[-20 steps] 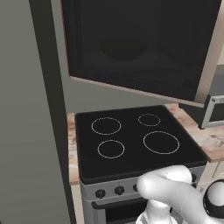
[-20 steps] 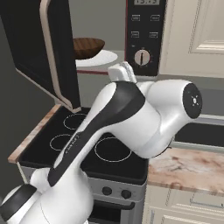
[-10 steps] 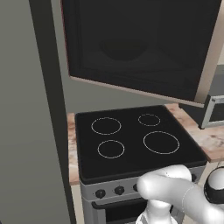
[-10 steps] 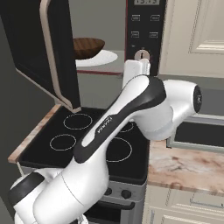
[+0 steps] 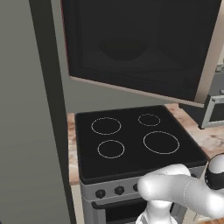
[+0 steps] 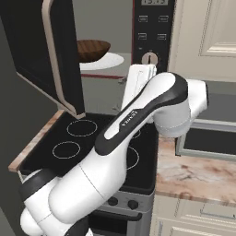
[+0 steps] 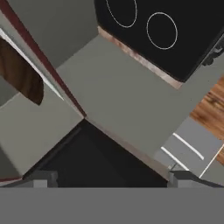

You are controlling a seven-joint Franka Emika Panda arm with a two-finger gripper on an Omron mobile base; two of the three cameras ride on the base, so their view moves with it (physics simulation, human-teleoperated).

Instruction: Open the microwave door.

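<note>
One microwave door [image 6: 44, 50] swung open | one bowl [image 6: 93, 47] | hand [image 7: 111, 177] open, empty

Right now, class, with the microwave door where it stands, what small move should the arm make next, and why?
Probably draw the claw back from the microwave. The microwave door already stands swung wide, showing the brown bowl on its white plate inside, and the claw is open and grips nothing.

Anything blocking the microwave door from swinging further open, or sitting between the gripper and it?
Nothing visible. The microwave door already stands swung out to the left above the stovetop, with open air beyond it. The gripper is open, its tips off to the right of the door's dark panel with nothing between them. The wooden bowl sits inside the cavity, clear of the door.
</note>
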